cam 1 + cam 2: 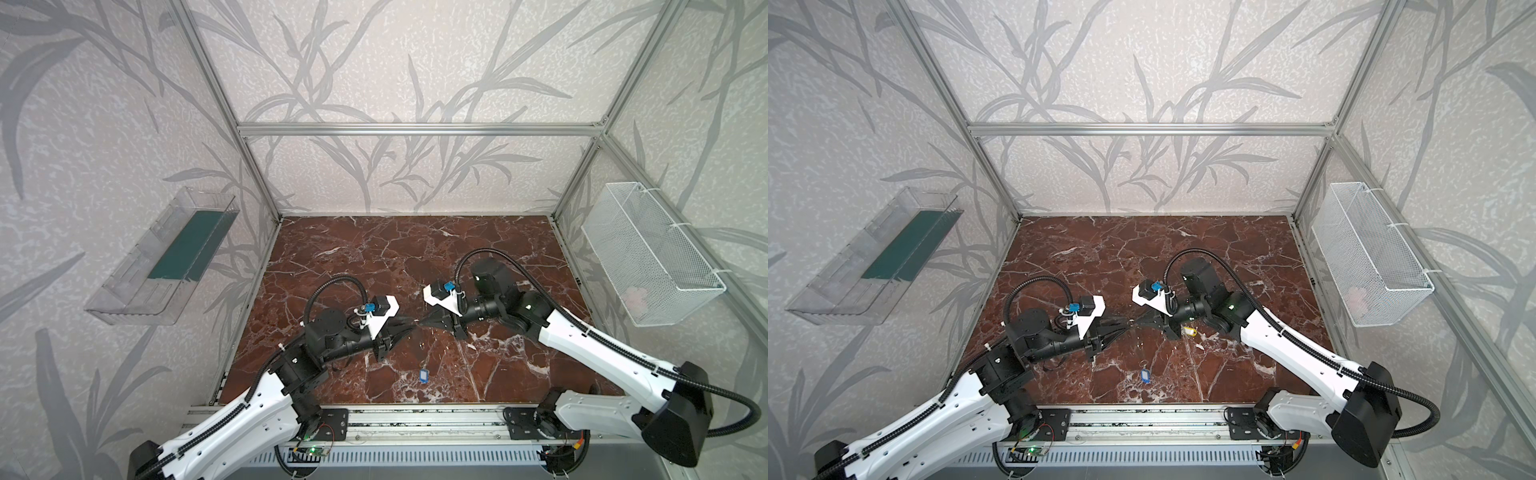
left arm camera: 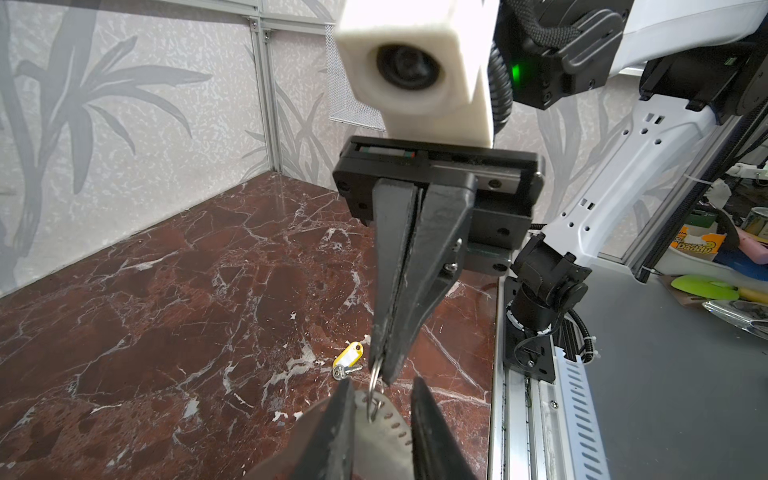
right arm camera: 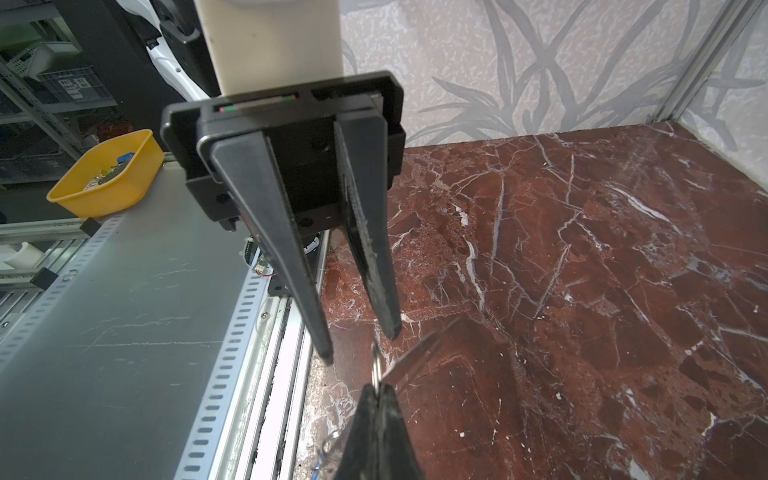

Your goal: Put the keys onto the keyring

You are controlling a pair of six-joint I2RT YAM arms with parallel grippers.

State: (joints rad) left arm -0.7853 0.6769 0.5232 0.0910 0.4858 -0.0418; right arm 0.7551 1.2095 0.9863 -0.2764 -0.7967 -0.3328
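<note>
Only the blue key was on. The blue key (image 1: 1145,375) hung in the air, low in the middle of a top view. The yellow key (image 2: 348,359) lay at lower centre of the left wrist view, just left of the tips of the right gripper (image 2: 385,368). The yellow one did not touch the keyring.

What looked done was the set-up. The keyring (image 2: 384,430) sat at bottom centre of the left wrist view, seen between the fingers of the left gripper (image 3: 359,345). Those fingers stood apart with the plate beyond them, not clamped. The right gripper was pinched together on the split ring (image 3: 376,363), which was threaded through the keyring's end. Only the yellow key was still to be threaded.

The keyring's long axis ran up the left wrist frame, along the left fingers. Its ringed end pointed up at the right gripper, and its row of small holes followed the edge on the right of the frame
</note>
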